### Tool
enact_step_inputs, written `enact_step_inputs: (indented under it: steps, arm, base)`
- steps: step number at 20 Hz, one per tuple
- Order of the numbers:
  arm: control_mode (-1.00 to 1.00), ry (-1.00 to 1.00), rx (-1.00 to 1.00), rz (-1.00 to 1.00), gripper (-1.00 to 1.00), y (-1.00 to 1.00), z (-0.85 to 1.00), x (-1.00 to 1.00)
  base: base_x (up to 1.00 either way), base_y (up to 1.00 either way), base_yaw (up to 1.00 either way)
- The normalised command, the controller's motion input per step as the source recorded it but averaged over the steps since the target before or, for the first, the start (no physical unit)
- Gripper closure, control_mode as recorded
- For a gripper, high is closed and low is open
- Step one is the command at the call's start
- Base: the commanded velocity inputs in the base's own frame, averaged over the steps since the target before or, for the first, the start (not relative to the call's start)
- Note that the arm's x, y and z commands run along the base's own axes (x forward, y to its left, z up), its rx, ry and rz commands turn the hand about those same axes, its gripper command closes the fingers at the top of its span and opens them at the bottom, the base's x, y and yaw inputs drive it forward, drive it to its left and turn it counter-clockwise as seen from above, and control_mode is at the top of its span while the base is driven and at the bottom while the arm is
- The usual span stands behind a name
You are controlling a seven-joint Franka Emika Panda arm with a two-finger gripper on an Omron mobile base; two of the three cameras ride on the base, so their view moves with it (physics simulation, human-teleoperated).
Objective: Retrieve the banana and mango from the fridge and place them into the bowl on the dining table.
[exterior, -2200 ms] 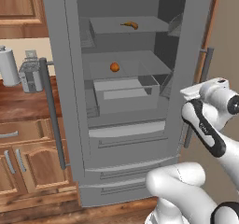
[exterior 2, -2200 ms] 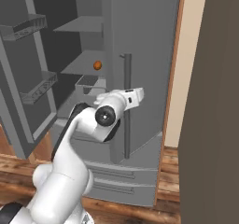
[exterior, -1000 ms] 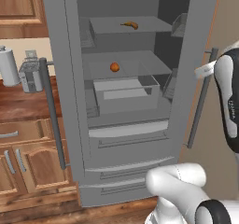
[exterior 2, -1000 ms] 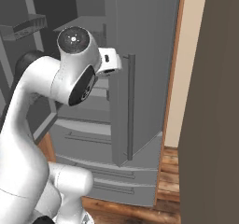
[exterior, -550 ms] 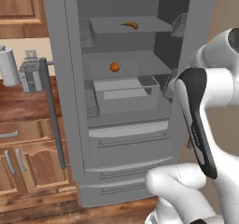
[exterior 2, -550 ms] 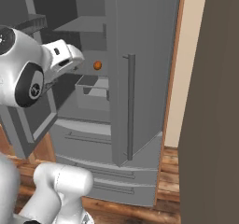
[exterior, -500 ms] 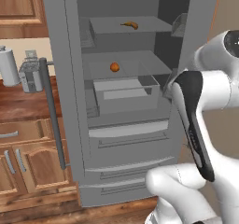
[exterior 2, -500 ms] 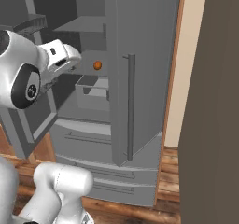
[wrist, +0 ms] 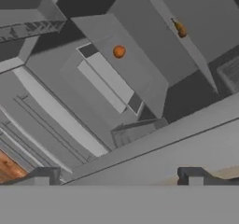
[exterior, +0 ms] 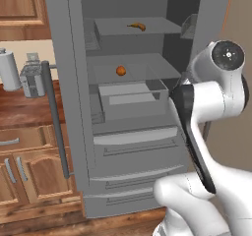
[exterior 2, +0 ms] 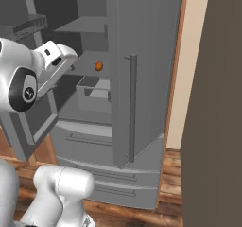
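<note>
Gripper [wrist: 119,174]: its two fingertips stood wide apart with nothing between them, aimed into the fridge [exterior: 138,132] from outside, probably readied for a first pick.
Fridge: the compartment was open, leaving its shelves exposed to the hand.
Mango [wrist: 119,52]: ahead of the gripper and well apart from it, on the middle shelf just above a grey bin [exterior: 130,97]; round, so no clear long axis.
Banana [wrist: 180,29]: farther off than the mango, one shelf higher; in the left base view its long axis lay roughly left to right along the shelf, gently curved.
Judgement: the mango looked the nearer target, the hand view already nearly lining up with it.
</note>
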Motion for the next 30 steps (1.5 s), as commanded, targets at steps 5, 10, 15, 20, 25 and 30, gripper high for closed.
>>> enact_step_inputs:
  steps: [5,10,15,20,25,30]
  arm:
    - [-1.0,0.11,-0.12,0.0,-1.0,0.0,-0.04,0.69]
    - [-1.0,0.06,-0.03,0.0,-1.0,-0.03,-0.34,0.74]
    - [-1.0,0.07,0.0,0.0,-1.0,-0.23,-0.51,0.64]
    - [-1.0,0.05,0.0,0.0,-1.0,-0.32,-0.38,0.63]
    - [-1.0,0.03,-0.02,0.0,-1.0,-0.29,-0.31,0.64]
    - [-1.0,0.03,-0.04,-0.01,-1.0,-0.21,-0.16,0.43]
  base:
    - [0.0,0.0,0.0]
    - [0.0,0.0,0.0]
    - [0.0,0.0,0.0]
    - [0.0,0.0,0.0]
    - [0.0,0.0,0.0]
    - [0.0,0.0,0.0]
